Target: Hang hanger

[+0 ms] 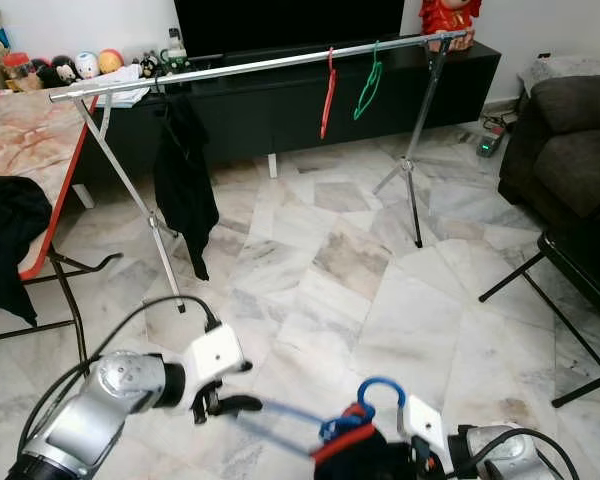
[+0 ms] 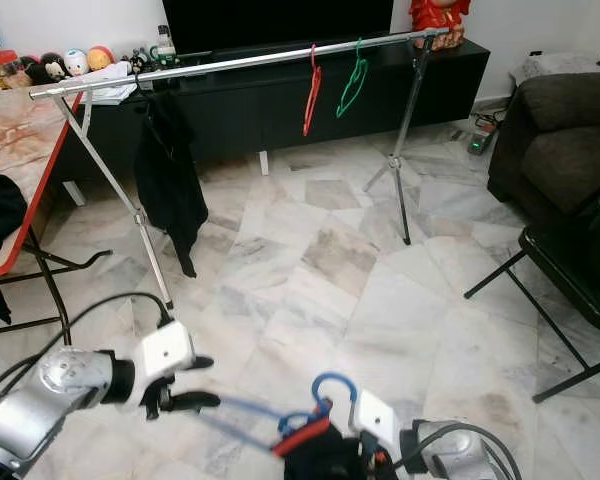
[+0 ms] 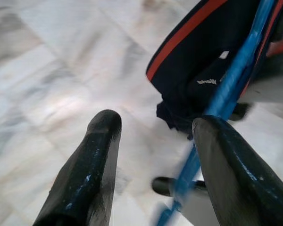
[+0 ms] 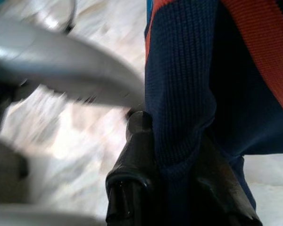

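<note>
Clamping the dark navy knitted garment with an orange-red stripe (image 4: 188, 94) between its two black fingers, my right gripper (image 4: 179, 188) holds it low in front of me, over the pale marble floor (image 1: 340, 260). The blue plastic hanger (image 1: 365, 400) is threaded into that garment; its curved hook rises above the bunched cloth, and one thin blue arm runs across toward my left gripper (image 3: 155, 136). That gripper's fingers stand well apart, the blue arm passing just beside one of them; I cannot tell whether it touches. Farther off, a long silver metal clothes rail (image 1: 250, 65) on splayed legs crosses the room, carrying a black garment (image 1: 185, 185), a red hanger (image 1: 327, 95) and a green hanger (image 1: 368, 85). Behind it stands a low black cabinet (image 1: 280, 105).
</note>
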`<state>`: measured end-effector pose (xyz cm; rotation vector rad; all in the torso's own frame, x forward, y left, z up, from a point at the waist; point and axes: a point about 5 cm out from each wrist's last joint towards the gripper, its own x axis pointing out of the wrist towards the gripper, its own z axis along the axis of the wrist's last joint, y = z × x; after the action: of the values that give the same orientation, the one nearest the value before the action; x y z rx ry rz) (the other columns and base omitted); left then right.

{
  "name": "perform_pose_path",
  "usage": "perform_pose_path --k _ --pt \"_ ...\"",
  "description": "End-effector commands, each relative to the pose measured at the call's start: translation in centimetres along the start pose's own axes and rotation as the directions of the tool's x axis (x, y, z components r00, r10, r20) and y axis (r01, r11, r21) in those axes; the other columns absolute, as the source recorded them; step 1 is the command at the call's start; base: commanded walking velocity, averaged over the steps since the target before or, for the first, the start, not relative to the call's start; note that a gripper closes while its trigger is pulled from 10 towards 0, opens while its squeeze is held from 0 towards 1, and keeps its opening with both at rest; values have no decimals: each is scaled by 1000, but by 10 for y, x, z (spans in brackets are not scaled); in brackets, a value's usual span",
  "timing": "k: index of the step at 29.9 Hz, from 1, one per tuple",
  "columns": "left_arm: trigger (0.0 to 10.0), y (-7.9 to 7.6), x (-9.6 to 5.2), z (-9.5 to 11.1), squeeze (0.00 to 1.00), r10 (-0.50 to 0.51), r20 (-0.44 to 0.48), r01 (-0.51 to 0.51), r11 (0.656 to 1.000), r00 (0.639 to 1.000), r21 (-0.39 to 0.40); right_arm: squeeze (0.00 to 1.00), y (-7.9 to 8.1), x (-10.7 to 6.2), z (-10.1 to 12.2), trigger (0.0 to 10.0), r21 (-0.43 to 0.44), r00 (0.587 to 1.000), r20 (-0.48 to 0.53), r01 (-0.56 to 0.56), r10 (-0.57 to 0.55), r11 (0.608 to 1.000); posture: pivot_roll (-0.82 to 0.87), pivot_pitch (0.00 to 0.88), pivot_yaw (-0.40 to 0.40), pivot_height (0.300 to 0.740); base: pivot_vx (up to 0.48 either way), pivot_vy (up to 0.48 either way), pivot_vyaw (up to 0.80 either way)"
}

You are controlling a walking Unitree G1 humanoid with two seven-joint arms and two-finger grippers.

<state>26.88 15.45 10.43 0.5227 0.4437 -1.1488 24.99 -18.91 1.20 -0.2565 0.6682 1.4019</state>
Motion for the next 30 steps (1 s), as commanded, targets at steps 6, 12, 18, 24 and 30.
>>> perform_pose_path --k 6,12,18,24,30 --pt "10000 -10 4 3 0 -139 -75 144 987 987 69 0 2 6 3 0 -38 995 -57 -86 84 996 59 55 25 740 0 0 0" --pt "10000 -19 15 -7 0 -210 -124 219 973 970 66 0 0 9 11 0 -56 993 -49 -108 105 993 59 56 17 740 0 0 0" --pt "10000 -24 25 -10 0 -228 -137 239 969 964 63 0 -1 12 17 0 -73 994 -22 -110 108 991 56 59 14 740 0 0 0" --pt "10000 -19 30 -9 0 -208 -110 214 976 972 46 0 -2 23 27 0 -130 997 10 -78 80 988 55 70 13 740 0 0 0" --pt "10000 -14 23 0 0 -215 -24 215 977 976 -4 0 -9 29 30 0 -225 998 -32 48 -57 973 56 73 15 740 0 0 0"
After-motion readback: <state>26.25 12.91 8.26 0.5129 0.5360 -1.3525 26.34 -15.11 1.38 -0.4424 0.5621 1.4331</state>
